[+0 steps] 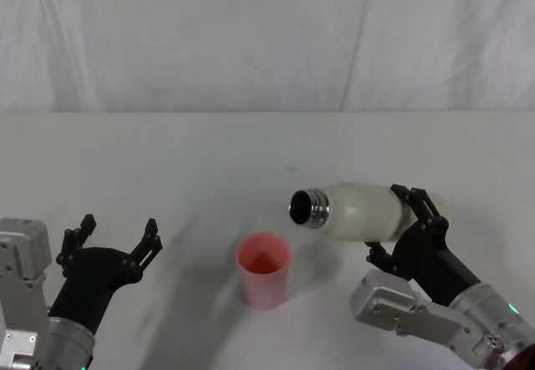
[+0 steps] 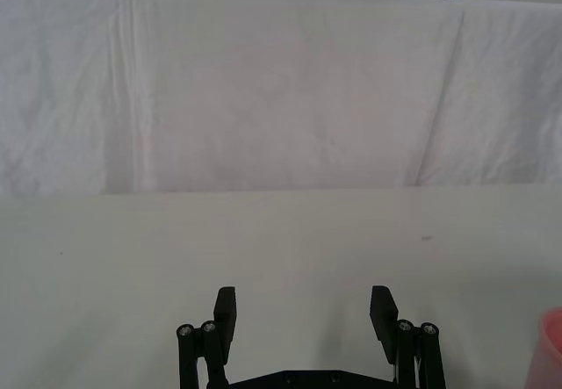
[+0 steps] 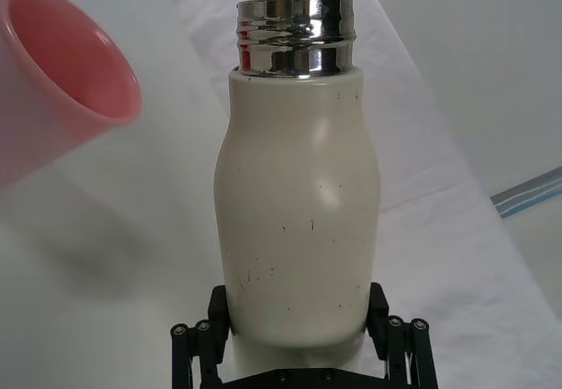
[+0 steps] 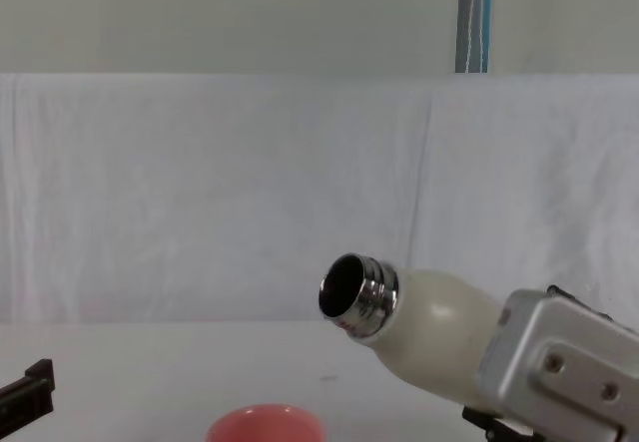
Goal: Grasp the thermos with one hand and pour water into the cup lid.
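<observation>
One unlabelled thermos [image 1: 359,211], right claw [image 1: 410,228].

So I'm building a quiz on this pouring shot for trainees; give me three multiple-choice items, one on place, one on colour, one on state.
1. Where is the cup lid relative to the thermos mouth?
A. Below it and to the robot's left
B. Behind the thermos
C. Inside the left pincer

2. What colour is the cup lid?
A. Blue
B. Salmon pink
C. Green

3. How is the thermos held?
A. Upright on the table
B. Lying loose on the table
C. Tipped on its side in the right pincer

Key: 1 A, the head view shows the cup lower left of the steel neck; 2 B, its walls are pink; 3 C, the pincer clamps the body in the air. The left pincer hangs open, idle.
</observation>
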Controlling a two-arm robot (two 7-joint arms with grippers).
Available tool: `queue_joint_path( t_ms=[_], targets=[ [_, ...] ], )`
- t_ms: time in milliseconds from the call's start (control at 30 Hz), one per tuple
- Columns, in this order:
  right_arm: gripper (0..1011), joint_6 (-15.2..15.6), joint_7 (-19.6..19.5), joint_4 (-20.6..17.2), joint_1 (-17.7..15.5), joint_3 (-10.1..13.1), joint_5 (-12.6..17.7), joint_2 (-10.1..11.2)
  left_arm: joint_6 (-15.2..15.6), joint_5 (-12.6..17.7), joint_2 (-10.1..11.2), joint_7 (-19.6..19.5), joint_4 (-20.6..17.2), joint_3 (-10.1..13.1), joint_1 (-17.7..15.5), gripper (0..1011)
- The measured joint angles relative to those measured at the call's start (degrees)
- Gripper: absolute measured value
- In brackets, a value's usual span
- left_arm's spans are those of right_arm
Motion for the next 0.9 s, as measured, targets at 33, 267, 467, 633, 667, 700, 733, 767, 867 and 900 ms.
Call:
queue_joint_path(
  t_ms=[33, 267, 467, 633, 667, 700, 733, 767, 867, 900],
  targets=[
    [947, 0.23, -0.18, 0.26, 0.28, -0.13, -0.55, -0.05, 0.0, 0.0, 0.0, 0.0, 0.0, 0.0, 0.0, 1001],
    [947, 0.79, -1.13, 1.83, 1.87, -0.74, -2.67, -0.41, 0.0, 0.0, 0.0, 0.0, 0.0, 0.0, 0.0, 1001],
    [947, 0.89, -2.32, 3.44, 3.43, -1.91, -5.08, -0.56, 0.0, 0.0, 0.0, 0.0, 0.0, 0.0, 0.0, 1001],
    [947, 0.9, -2.91, 4.25, 4.45, -2.95, -6.79, -0.53, 0.0, 0.0, 0.0, 0.0, 0.0, 0.0, 0.0, 1001],
    [947, 0.88, -3.06, 4.46, 4.75, -3.29, -7.24, -0.49, 0.0, 0.0, 0.0, 0.0, 0.0, 0.0, 0.0, 1001],
    [947, 0.88, -3.13, 4.55, 4.89, -3.46, -7.44, -0.47, 0.0, 0.0, 0.0, 0.0, 0.0, 0.0, 0.0, 1001],
    [947, 0.86, -3.2, 4.69, 5.03, -3.62, -7.65, -0.45, 0.0, 0.0, 0.0, 0.0, 0.0, 0.0, 0.0, 1001],
    [947, 0.86, -3.25, 4.8, 5.17, -3.78, -7.88, -0.41, 0.0, 0.0, 0.0, 0.0, 0.0, 0.0, 0.0, 1001],
    [947, 0.85, -3.54, 5.16, 5.58, -4.33, -8.68, -0.26, 0.0, 0.0, 0.0, 0.0, 0.0, 0.0, 0.0, 1001],
    [947, 0.88, -3.72, 5.32, 5.79, -4.58, -9.16, -0.16, 0.0, 0.0, 0.0, 0.0, 0.0, 0.0, 0.0, 1001]
  ],
)
